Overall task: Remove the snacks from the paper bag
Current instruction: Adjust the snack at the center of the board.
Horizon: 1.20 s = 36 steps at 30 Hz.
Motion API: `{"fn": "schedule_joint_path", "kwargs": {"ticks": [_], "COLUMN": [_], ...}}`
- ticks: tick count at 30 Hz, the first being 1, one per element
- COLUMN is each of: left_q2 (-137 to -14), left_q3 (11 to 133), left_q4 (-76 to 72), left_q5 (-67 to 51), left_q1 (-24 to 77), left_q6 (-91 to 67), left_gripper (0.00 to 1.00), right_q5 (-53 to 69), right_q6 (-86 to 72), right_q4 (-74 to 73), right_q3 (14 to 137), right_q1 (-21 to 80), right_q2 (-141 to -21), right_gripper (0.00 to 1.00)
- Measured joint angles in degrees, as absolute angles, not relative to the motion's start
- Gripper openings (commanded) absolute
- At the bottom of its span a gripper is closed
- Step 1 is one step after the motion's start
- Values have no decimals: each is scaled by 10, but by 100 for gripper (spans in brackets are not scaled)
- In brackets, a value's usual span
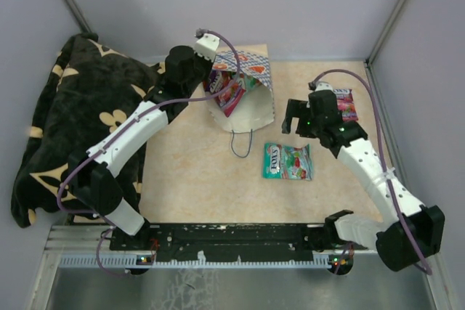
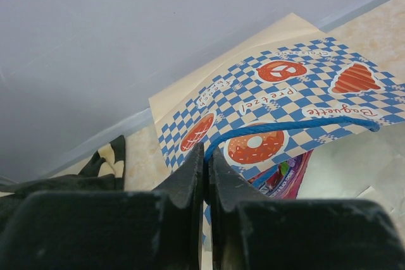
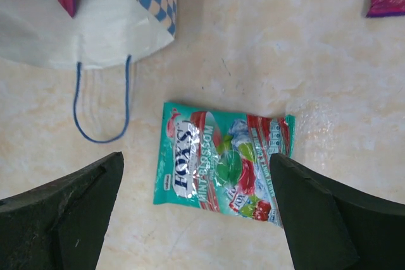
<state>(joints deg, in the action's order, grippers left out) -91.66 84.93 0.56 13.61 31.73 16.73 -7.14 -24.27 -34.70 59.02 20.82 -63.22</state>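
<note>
The paper bag lies tipped on the table, mouth towards the near edge. My left gripper is shut on its blue string handle; the checkered band lies just beyond the fingers. A purple-pink snack packet sticks out of the bag's mouth and shows in the left wrist view. A teal snack packet lies flat on the table. My right gripper is open and empty above it; in the right wrist view the teal packet lies between the jaws. Another purple-pink packet lies at the right.
A black floral blanket is heaped along the left side, its edge near the left arm. The bag's second blue handle lies loose on the table. Grey walls close in the back and both sides. The arm bases stand at the near edge.
</note>
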Motion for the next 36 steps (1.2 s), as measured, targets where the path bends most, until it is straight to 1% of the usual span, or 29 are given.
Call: {"fn": "schedule_joint_path", "kwargs": {"ticks": [5,15,36], "left_q2": [-917,-917,-917], "left_q3": [849,850,856], "left_q4": [11,18,27], "left_q5": [136,135,135], "left_q1": [317,317,317], "left_q6": [167,167,165], "left_gripper": [8,8,8], "right_q5": [-22,-1,56], "right_q6": [-213,-195,-182], "right_q4": [-348,-345,-336], "right_q3": [568,563,557], "right_q1": [208,208,208], "right_q2": [-684,-690,-738], "right_gripper": [99,99,99]}}
